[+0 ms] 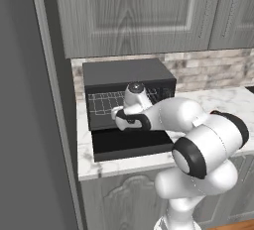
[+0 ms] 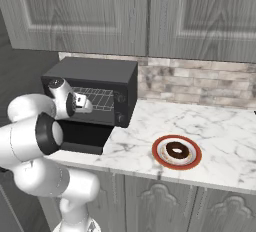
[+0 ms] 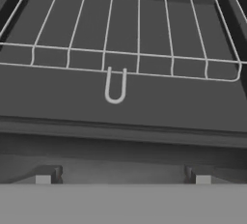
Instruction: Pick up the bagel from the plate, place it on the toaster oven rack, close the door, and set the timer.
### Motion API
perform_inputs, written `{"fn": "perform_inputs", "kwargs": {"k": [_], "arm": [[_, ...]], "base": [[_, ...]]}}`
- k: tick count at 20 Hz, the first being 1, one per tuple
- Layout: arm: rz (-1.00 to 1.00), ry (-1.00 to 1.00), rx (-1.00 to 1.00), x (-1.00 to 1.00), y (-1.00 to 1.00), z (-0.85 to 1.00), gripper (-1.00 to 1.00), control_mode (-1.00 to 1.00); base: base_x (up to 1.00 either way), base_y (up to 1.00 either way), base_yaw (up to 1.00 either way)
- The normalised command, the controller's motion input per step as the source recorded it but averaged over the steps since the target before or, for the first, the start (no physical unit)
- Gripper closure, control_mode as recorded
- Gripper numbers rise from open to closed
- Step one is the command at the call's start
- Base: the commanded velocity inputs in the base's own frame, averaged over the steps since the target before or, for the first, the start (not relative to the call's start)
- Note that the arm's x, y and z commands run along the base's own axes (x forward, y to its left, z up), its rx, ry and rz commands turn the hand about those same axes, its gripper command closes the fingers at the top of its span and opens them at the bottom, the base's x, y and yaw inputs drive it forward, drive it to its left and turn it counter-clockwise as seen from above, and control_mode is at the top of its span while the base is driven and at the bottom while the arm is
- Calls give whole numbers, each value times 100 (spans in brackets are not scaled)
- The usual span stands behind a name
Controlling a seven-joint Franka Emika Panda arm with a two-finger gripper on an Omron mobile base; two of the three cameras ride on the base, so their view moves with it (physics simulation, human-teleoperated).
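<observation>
my gripper [image 3: 123, 178]: jaws wide, empty, at open oven mouth
rack [image 3: 125, 30]: bare, loop probably just ahead of me
bagel [image 2: 177, 151]: on plate [image 2: 159, 161]
door [image 1: 131, 142]: folded down

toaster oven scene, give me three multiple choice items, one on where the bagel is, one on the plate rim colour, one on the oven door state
1. Where is the bagel?
A. on the plate
B. on the toaster oven rack
C. between the gripper's fingers

2. What colour is the rim of the plate?
A. blue
B. red-orange
C. green

3. How is the door of the toaster oven?
A. shut
B. folded down open
C. removed and lying on the floor

Answers:
1. A, the dark ring lies in the middle of the plate on the marble counter, right of the oven.
2. B, a red-orange band circles the white plate.
3. B, the black panel lies flat in front of the oven and the toaster oven rack is exposed, with the open gripper facing it.
</observation>
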Motion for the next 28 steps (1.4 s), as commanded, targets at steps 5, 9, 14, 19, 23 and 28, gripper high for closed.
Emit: {"fn": "perform_inputs", "kwargs": {"k": [5,9,14,19,23,28], "arm": [[0,0,0,22,1,-8,-100,-100],[0,0,0,23,1,-10,-100,-100],[0,0,0,19,3,-14,-100,-100],[0,0,0,17,4,-12,-100,-100],[0,0,0,15,5,-12,-100,-100],[0,0,0,16,3,-13,-100,-100]], "base": [[0,0,0],[0,0,0],[0,0,0],[0,0,0],[0,0,0],[0,0,0]]}}
